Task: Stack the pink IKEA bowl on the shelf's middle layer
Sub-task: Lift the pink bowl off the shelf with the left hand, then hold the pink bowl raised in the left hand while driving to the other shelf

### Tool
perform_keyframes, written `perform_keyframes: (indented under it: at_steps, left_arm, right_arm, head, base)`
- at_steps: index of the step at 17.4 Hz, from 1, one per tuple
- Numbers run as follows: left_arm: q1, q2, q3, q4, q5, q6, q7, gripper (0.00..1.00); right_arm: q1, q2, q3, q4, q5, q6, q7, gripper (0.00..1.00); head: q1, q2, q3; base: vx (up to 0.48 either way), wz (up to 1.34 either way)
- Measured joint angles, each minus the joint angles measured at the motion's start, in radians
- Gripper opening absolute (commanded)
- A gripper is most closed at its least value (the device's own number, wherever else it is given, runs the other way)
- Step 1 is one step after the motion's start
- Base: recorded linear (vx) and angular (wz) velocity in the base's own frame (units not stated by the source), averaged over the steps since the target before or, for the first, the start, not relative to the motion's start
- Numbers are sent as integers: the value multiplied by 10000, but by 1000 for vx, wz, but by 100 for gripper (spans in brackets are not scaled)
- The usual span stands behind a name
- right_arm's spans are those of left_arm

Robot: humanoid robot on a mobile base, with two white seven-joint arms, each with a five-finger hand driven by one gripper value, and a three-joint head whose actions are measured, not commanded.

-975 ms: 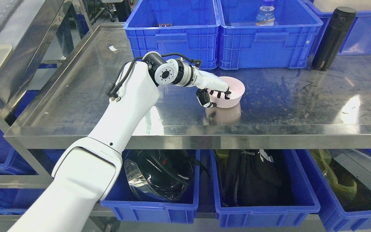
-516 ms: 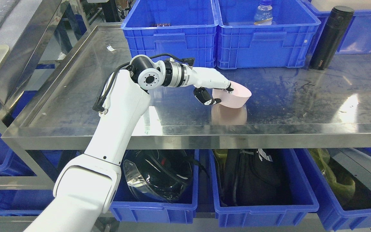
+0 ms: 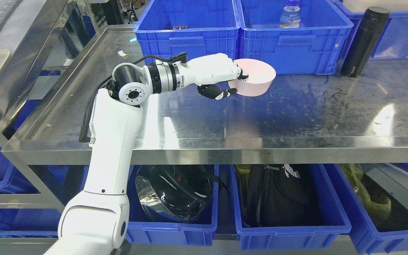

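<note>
While the left hand grips its near rim, the bowl hangs clear above the steel shelf, mouth tipped slightly away, before the blue bins.

No legible text on the black flask or bottle.

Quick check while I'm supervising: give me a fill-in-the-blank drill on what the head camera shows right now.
1. The pink bowl is gripped by the robot's ____ hand.
2. The bowl hangs ____ the steel shelf, not on it.
3. The black flask stands ____.
4. The water bottle sits inside a ____ crate.

Missing words: left; above; upright; blue
</note>
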Motion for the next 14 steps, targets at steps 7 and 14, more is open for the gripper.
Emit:
perform_keyframes:
  at_steps: [7, 14]
  left_arm:
    - [974, -1, 771, -1039, 238, -1, 254, 0]
    - [1565, -1, 987, -1588, 338, -2, 310, 1]
  right_arm:
    - [0, 0, 0, 0, 0, 0, 0, 100]
    - [0, 0, 0, 0, 0, 0, 0, 100]
  head:
    - [0, 0, 0]
    - [0, 0, 0]
  base:
    - [0, 0]
    - [0, 3]
